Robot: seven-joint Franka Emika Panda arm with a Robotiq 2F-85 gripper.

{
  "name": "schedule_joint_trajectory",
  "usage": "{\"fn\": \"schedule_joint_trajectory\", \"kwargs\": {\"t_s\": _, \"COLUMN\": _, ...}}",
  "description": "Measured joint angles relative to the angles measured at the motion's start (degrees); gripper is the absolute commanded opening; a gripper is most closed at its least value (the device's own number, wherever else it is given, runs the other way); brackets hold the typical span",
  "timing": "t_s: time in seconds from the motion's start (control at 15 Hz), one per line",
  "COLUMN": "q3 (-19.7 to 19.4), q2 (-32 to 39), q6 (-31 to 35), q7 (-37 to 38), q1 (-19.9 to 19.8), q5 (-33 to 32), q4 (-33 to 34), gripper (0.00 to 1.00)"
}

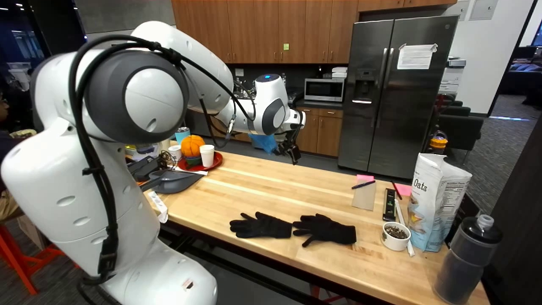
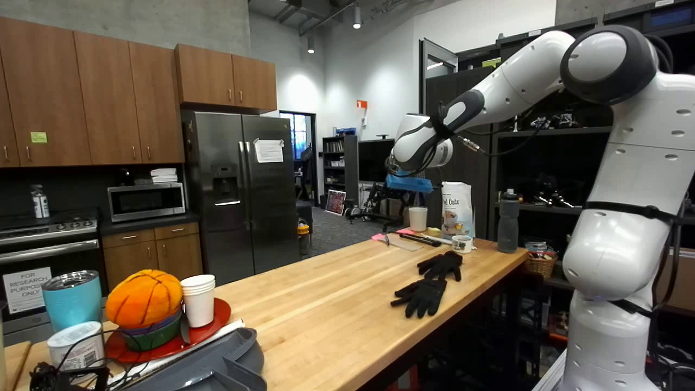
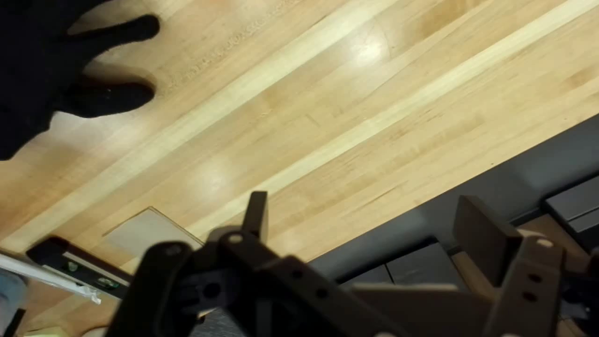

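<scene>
A long wooden counter (image 2: 304, 320) carries the things. The largest container on it, a white bag (image 1: 438, 203) marked "Oats", stands upright toward one end, its contents hidden. Near it stands a grey bottle (image 1: 468, 260) with a black lid, its fill impossible to make out. Toward the opposite end, a red plate (image 2: 221, 316) bears a stack of white paper cups (image 2: 198, 304) and, beside it, nested bowls (image 2: 155, 336) holding an orange toy basketball. A teal tumbler (image 2: 72, 301) stands near the plate; what is inside cannot be seen.

A black glove (image 1: 262, 225) and a second glove (image 1: 326, 231) lie flat, in line, on the side of the counter next to the arm's base (image 2: 605, 339). Both are below the end effector (image 3: 363, 213) and well apart from it, as it hangs over the counter's far edge. Its fingers are spread wide and grip nothing, with wood and floor (image 3: 416, 224) showing between them. Smaller again, a white bowl (image 1: 394, 244) near the bag is part filled with dark, dried-looking bits (image 1: 396, 231).
</scene>
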Motion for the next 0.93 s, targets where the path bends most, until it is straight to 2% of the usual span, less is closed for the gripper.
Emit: {"fn": "schedule_joint_trajectory", "kwargs": {"t_s": 0.93, "q3": 0.11, "q2": -0.66, "q6": -0.48, "q7": -0.99, "q1": 0.00, "q5": 0.00, "q4": -0.35, "gripper": 1.00}}
